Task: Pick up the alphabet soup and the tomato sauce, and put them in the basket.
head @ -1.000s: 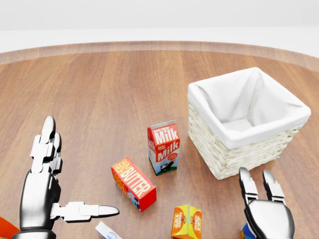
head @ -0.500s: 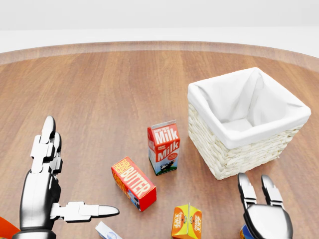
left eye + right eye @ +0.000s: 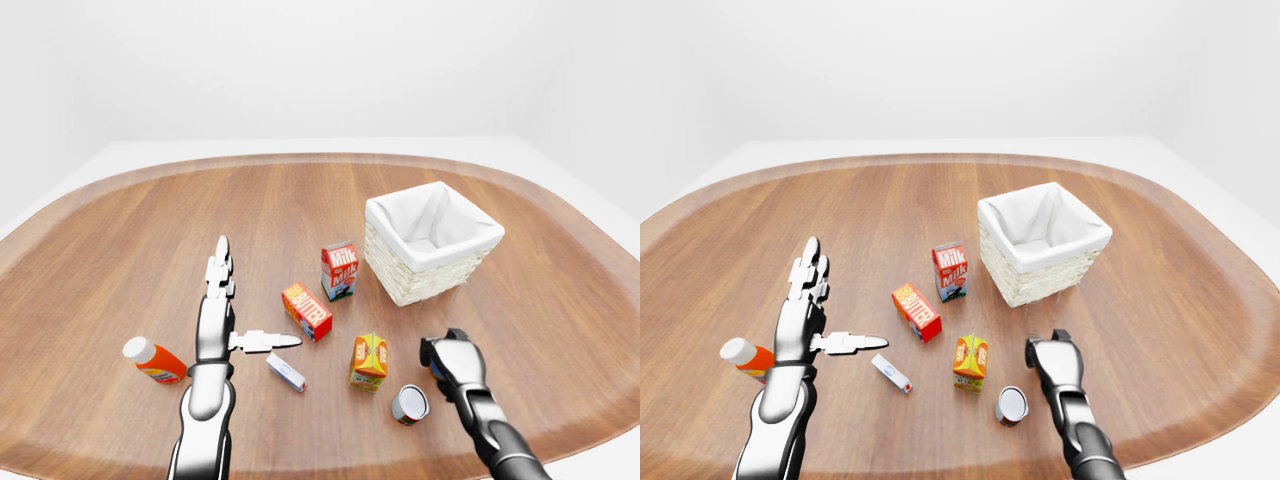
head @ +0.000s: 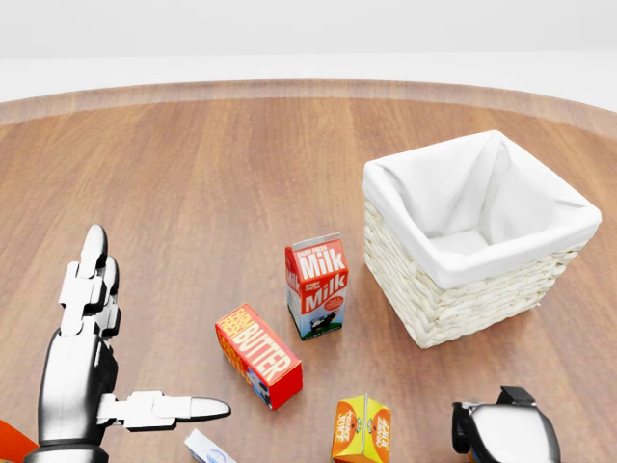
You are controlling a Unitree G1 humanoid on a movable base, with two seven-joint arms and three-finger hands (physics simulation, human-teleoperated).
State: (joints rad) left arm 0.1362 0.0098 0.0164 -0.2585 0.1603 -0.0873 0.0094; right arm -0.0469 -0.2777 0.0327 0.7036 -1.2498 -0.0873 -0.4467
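My right robot hand (image 4: 503, 432) had changed most: half a second earlier its fingers stood straight up near the bottom edge of the head view, and now they had curled down into a closed fist over something blue that I could only glimpse under it (image 3: 437, 370). I judged that to be one of the two cans, though the label was hidden, so I could not tell which, nor whether the fingers truly held it. A second can (image 3: 410, 404) stood upright on the tabletop (image 3: 130, 260), just beside that hand toward the left of the left-eye view, its pale end facing me and untouched. My left robot hand (image 3: 222, 315) had not moved; it hung open and empty, fingers stretched up the view and thumb out to the right, above a small white box (image 3: 286, 372) and near a bottle (image 3: 154, 361) lying at the left. The basket (image 4: 476, 235) stood upright with nothing in it that I could see, up-view of the right hand, with the milk carton (image 4: 317, 285), butter box (image 4: 257, 355) and juice carton (image 4: 362, 429) to its left. I took this as the first grasp closing, with both placements still to do.
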